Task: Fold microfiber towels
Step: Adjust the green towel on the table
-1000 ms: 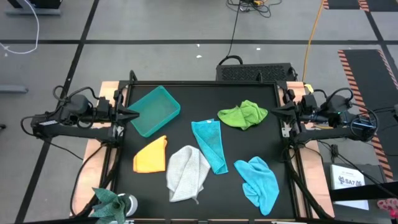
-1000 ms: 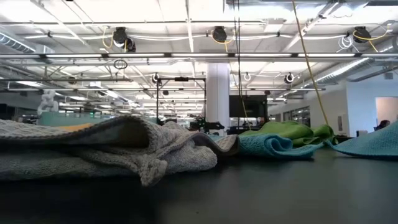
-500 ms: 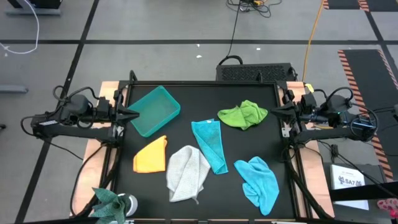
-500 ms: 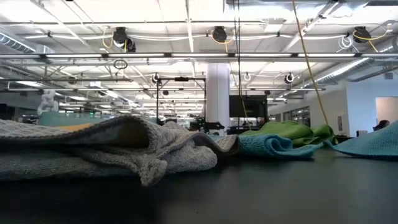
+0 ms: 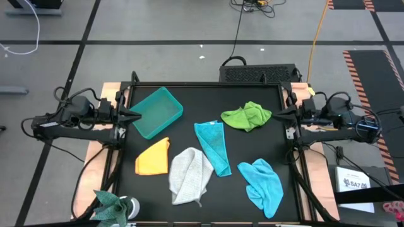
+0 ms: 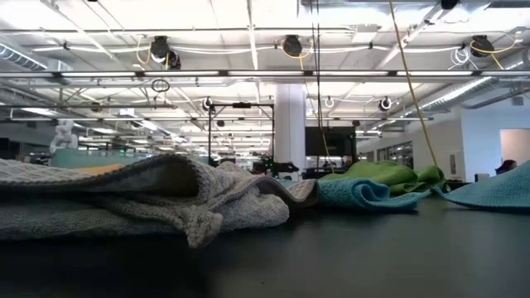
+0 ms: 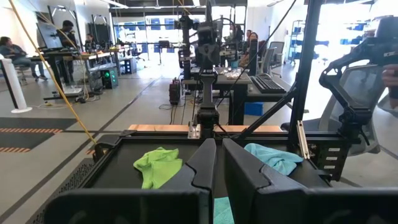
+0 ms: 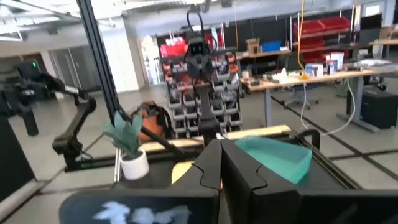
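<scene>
Lying spread over the black desk (image 5: 208, 94): five towels, none held. Orange-yellow towel (image 5: 153, 157) at the near left, folded to a rough triangle, just beside the light grey towel (image 5: 189, 175), which is folded over loosely and fills the left foreground in the low view. Teal towel (image 5: 213, 147) in the middle as a long strip, its edge touching the grey one. Lime green towel (image 5: 246, 116) bunched toward the far right. Light blue towel (image 5: 262, 183) crumpled at the near right, well apart from the green. Rigid teal bin (image 5: 156, 112) standing at the far left, tilted against the desk edges, near the left gripper (image 5: 136, 115). Left gripper parked at the left edge of the desk, jaws nearly together and gripping nothing. Right gripper (image 5: 275, 114) sinking slowly at the right edge, jaws fully closed, also gripping nothing. Small potted plant (image 5: 115, 206) at the near left corner.
</scene>
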